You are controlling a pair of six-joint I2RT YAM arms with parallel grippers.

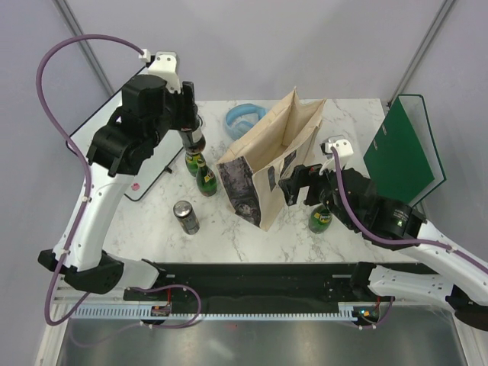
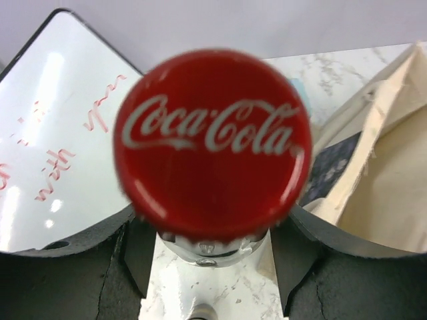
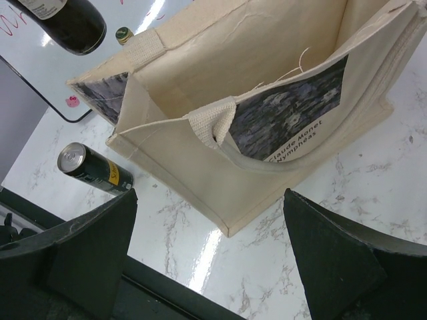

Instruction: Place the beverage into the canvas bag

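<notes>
Left end effector (image 2: 213,263) grips cola bottle (image 1: 194,142), cap (image 2: 212,143) hiding its body.

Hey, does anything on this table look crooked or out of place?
Only the tall beige canvas bag: its walls buckle inward, leaving the mouth lopsided and narrow, and a loose thread dangles inside it.

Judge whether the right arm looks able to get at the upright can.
Probably not directly: the canvas bag stands between the right claw and the can; it would have to skirt the bag's near corner.
</notes>
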